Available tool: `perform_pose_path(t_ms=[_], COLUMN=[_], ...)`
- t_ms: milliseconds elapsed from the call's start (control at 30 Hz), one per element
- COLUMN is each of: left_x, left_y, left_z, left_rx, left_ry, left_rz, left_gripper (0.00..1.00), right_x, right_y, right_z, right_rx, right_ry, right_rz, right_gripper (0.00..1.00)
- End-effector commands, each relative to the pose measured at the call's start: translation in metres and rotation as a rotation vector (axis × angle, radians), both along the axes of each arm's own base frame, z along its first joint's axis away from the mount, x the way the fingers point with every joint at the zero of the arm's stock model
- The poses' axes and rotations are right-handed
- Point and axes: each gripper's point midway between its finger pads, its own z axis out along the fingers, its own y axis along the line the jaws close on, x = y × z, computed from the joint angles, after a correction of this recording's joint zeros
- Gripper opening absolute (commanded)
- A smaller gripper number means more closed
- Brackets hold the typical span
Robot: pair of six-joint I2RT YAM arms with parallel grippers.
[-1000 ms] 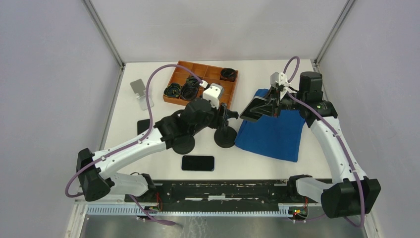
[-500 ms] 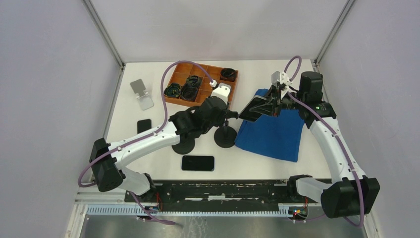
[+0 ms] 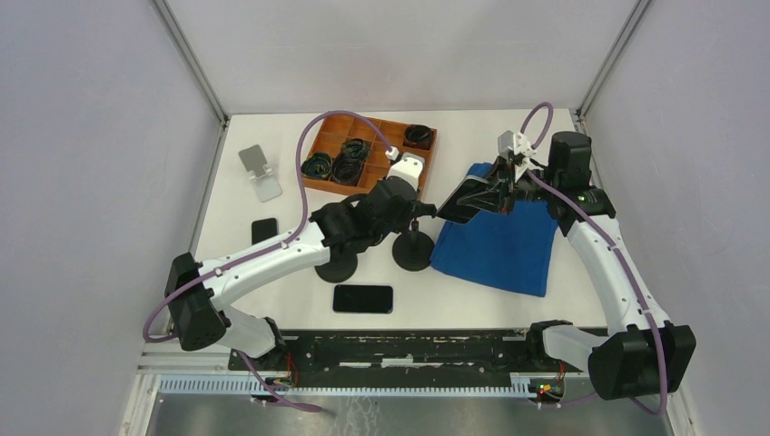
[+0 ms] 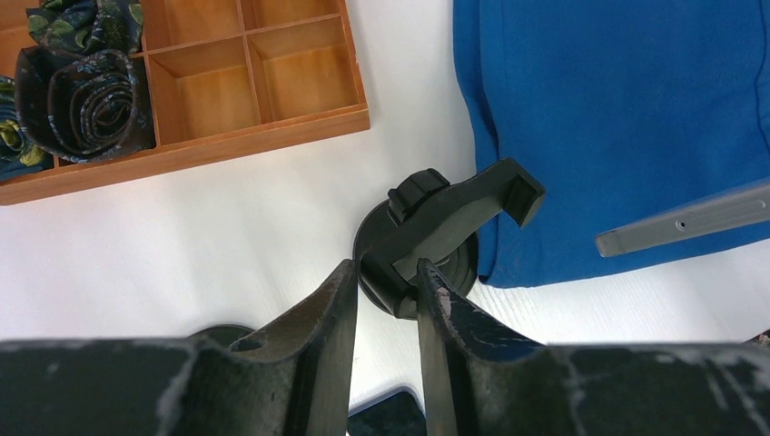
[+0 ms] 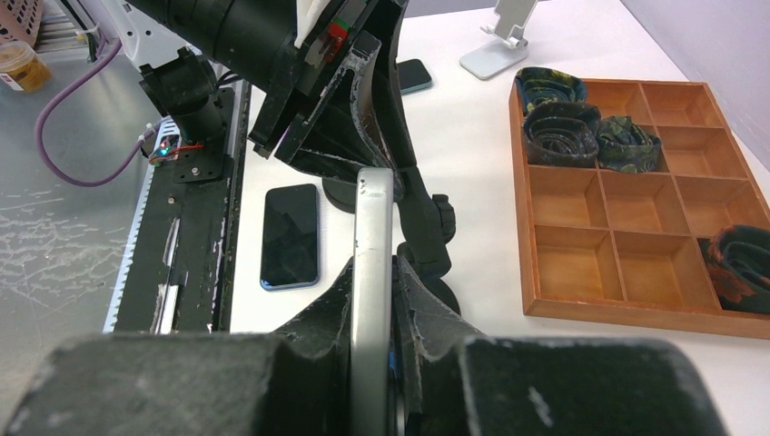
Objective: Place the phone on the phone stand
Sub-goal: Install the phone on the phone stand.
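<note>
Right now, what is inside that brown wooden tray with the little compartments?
Four rolled dark patterned fabric strips sit in separate compartments of the brown wooden divided tray; the other compartments look empty. From above, the left arm's wrist covers one near corner.

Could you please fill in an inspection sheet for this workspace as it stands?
Surface: white table, no damage seen.
Job's things: phone held aloft over the blue cloth; phone stand upright beside it.
Clutter: wooden tray with rolled ties, second black stand, silver stand, two spare phones.
Grippers: right gripper shut on phone; left gripper part open around the phone stand's cradle.
Cables: purple cables arch over both arms.
Surroundings: grey walls, metal frame.
</note>
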Motion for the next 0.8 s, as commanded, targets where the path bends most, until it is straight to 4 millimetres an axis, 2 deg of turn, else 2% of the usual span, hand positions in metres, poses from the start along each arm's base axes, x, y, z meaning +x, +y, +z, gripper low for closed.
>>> perform_pose_path(t_ms=[0, 167, 467, 633, 767], left_x=[0.001, 0.001, 0.001, -0.001, -0.008], left_y=[-0.002, 0.001, 0.000, -0.004, -0.016], left_z=[0.019, 0.017, 0.016, 0.020, 0.024], left_rx=[-0.039, -0.027, -0.008, -0.013, -0.050], left_ry=[-0.020, -0.021, -0.022, -0.038, -0.065], left_rz=[0.024, 0.032, 0.022, -0.031, -0.132], left_gripper=[0.39, 0.34, 0.03, 0.02, 0.02], right_x=[-0.007, -0.006, -0.006, -0.010, -0.023], right_y=[0.001, 0.001, 0.001, 0.001, 0.009], right_z=[0.015, 0.010, 0.010, 0.014, 0.025], right_rx=[0.026, 0.027, 0.026, 0.031, 0.048], right_ry=[-0.065, -0.048, -0.050, -0.053, -0.044], right_rz=[0.034, 0.039, 0.036, 0.045, 0.100], right_gripper=[0.00, 0.00, 0.00, 0.00, 0.00])
